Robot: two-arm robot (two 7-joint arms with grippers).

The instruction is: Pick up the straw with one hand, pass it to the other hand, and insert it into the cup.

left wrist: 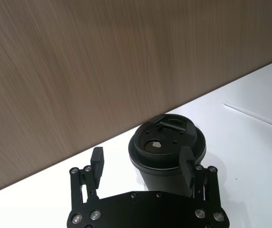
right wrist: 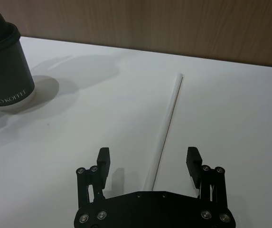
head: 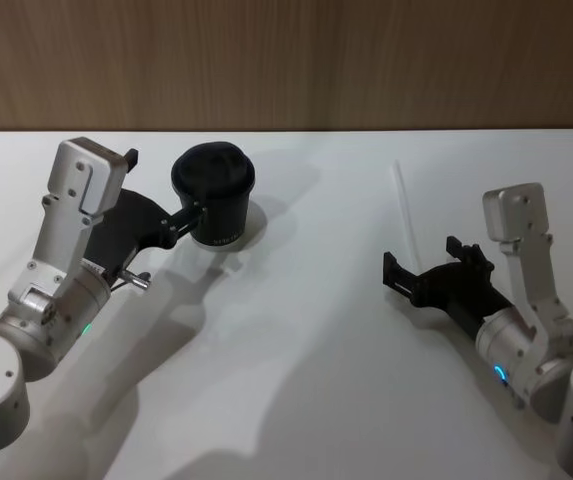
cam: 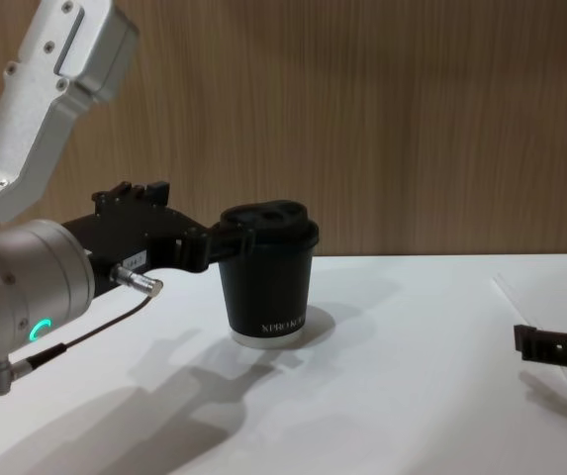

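The black lidded cup [head: 216,185] stands upright at the back left of the white table [head: 306,330]. My left gripper [head: 191,218] is open at lid height, with one finger against the cup's side; in the left wrist view the cup [left wrist: 166,142] sits between and just beyond the fingers [left wrist: 187,164]. The thin white straw [head: 404,215] lies flat at the right, pointing away from me. My right gripper [head: 421,262] hovers open over the straw's near end, and the straw [right wrist: 166,123] runs out between its fingers [right wrist: 103,159], untouched.
A brown wooden wall [head: 286,60] closes off the table's far edge. Between the cup and the straw lies bare white tabletop. A thin black cable [cam: 85,336] hangs under my left wrist.
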